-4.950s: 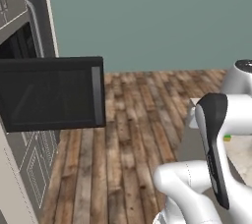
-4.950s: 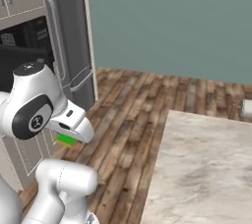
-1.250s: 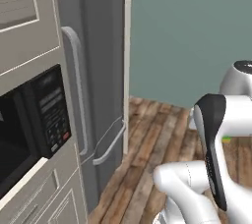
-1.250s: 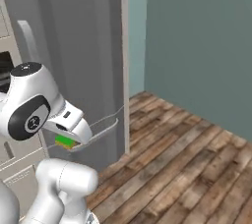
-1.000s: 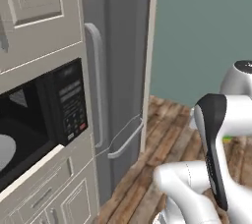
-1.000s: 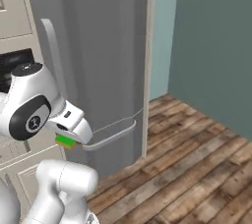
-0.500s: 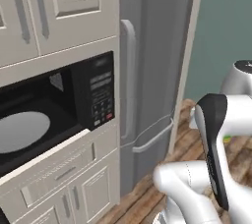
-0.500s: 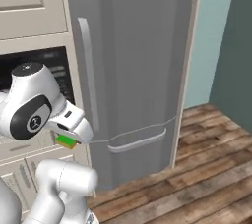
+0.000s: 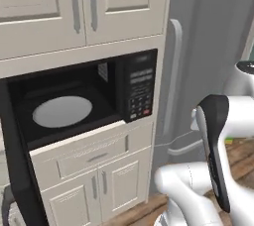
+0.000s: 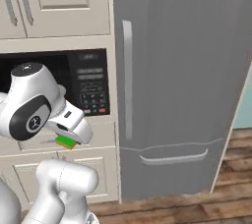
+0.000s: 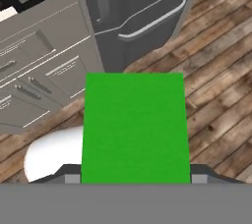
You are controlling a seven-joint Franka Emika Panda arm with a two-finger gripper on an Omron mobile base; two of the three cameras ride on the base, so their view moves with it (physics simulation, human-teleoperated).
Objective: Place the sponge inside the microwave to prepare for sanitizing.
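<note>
I see the microwave (image 9: 79,106) standing open, its white turntable (image 9: 62,111) bare. My gripper (image 10: 69,139) is clamped on the green sponge (image 11: 135,127), held out in front of the microwave and below its button panel (image 10: 91,90), beside the grey fridge (image 10: 182,80).

You see the white turntable (image 9: 62,110) lying bare inside the open microwave (image 9: 89,101), left of its button panel (image 9: 140,92).

Tall grey fridge (image 10: 182,80) at three o'clock, its long handle (image 10: 127,78) upright — cream cabinets (image 9: 74,7) at twelve, a drawer (image 9: 92,158) at six, wood floor (image 11: 216,70) below.
</note>
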